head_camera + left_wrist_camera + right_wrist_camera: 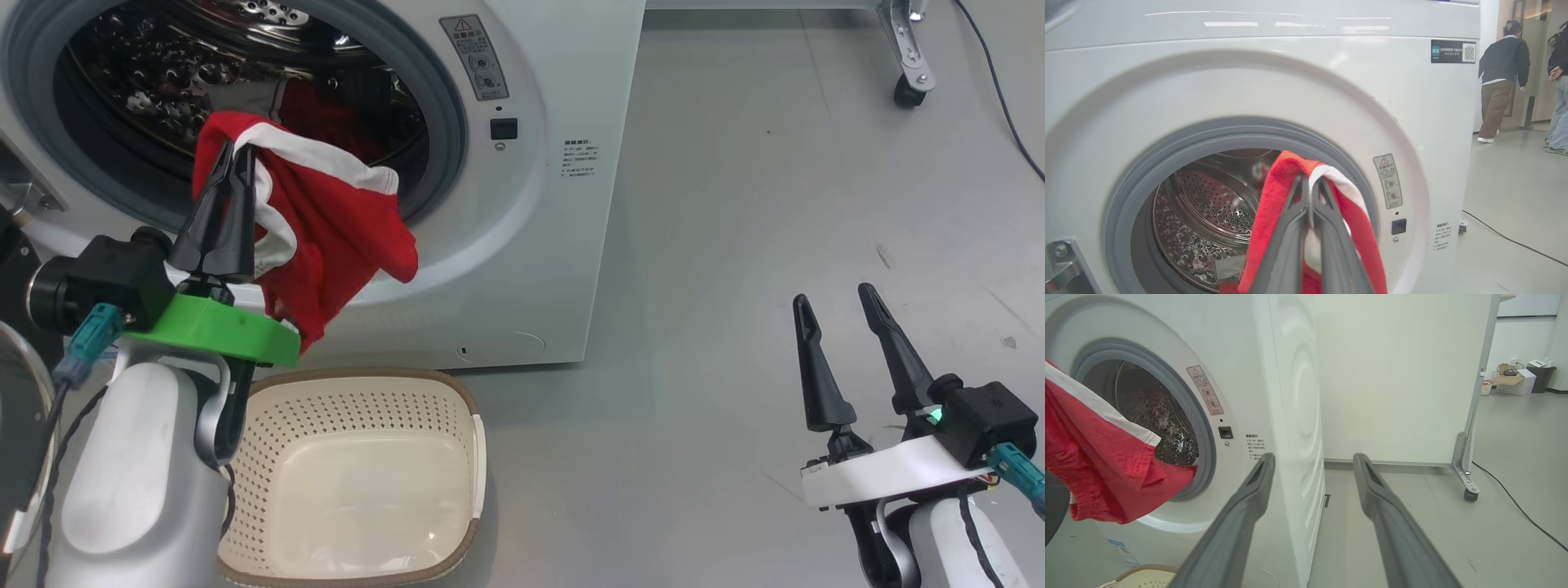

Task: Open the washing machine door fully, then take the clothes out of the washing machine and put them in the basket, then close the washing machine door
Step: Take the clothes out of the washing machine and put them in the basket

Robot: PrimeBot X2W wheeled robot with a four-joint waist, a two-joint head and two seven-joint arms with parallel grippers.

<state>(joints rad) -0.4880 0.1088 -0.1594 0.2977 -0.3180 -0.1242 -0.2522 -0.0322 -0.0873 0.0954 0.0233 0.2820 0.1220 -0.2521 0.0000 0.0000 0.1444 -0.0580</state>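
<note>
While my left gripper (234,151) was clamped on the clothes (343,229) at upper left, just outside the washing machine (539,245) mouth above the basket (478,457), they hung limp and light, so pinching the bunched trim seemed enough; right gripper (833,294) sat wide, empty

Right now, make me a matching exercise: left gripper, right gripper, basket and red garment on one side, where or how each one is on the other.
1. left gripper
2. right gripper
3. basket
4. red garment

A. on the floor before the washing machine
B. open, holding nothing
C. hanging at that machine's mouth
D. shut on red fabric

Pairs: 1-D, 2-B, 3-A, 4-C.
</note>
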